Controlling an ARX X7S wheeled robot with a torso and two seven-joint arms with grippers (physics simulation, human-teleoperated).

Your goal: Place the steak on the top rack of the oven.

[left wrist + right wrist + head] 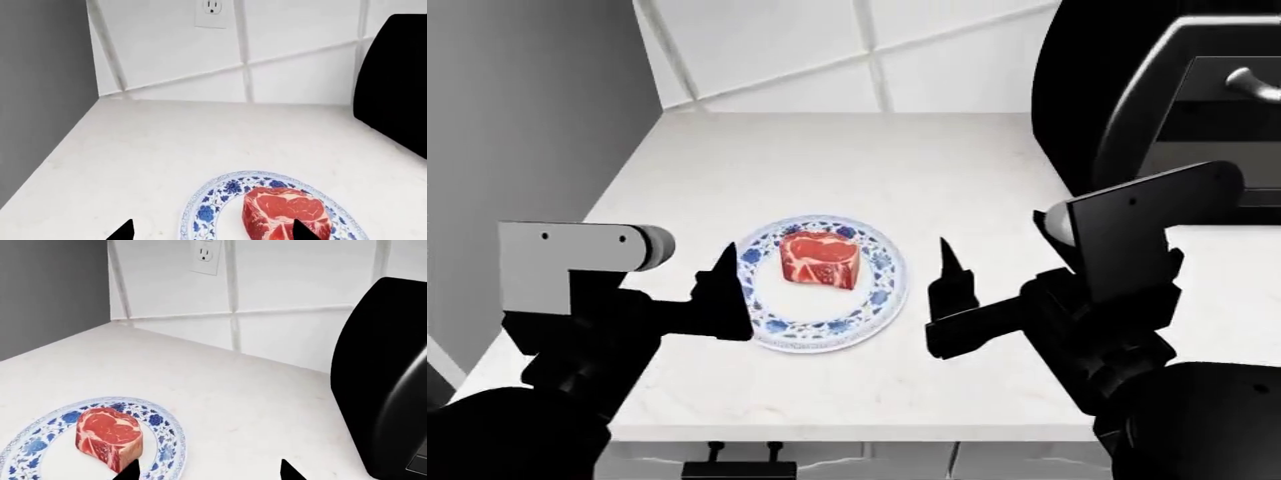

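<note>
The task has hardly begun. The thick red raw steak [821,259] lies on the blue-and-white patterned plate [881,297], on the white tabletop [961,180]. Left gripper [723,300] and right gripper [950,295] hover beside the plate, their fingers spread open and empty. Grasping and carrying remain.

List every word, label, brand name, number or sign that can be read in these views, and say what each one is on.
None: no readable text shows in any view.
The plate has only a blue floral pattern, no writing.
The wall outlet and the black countertop oven show no lettering or markings.
The steak and countertop carry no labels.
</note>
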